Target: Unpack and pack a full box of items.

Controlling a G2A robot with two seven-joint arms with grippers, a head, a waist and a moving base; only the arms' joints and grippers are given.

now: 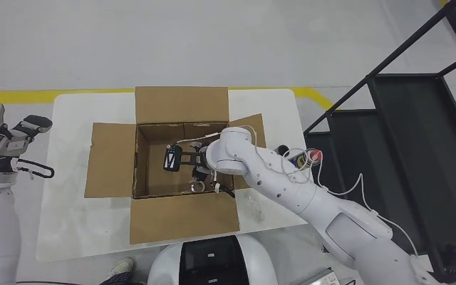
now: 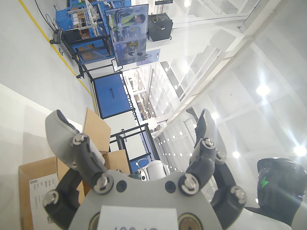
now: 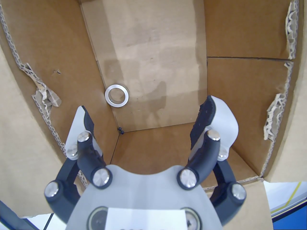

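Observation:
An open cardboard box (image 1: 114, 160) stands on the white table (image 1: 71, 214) with its flaps folded outward. My right arm leans in over its right side, and my right gripper (image 1: 203, 182) (image 3: 146, 118) hangs open inside it with nothing between its fingers. On the box floor (image 3: 153, 48), a little ahead of the gripper, a small silver ring (image 3: 116, 95) lies beside a wall. My left gripper (image 1: 21, 135) (image 2: 134, 130) is at the table's far left edge, well away from the box, open and empty, tilted up toward the room.
A few small items, one with a red top (image 1: 311, 155), sit on the table to the right of the box. Black metal stairs (image 1: 399, 121) stand beyond the table's right side. The box's wall edges are torn (image 3: 45, 94).

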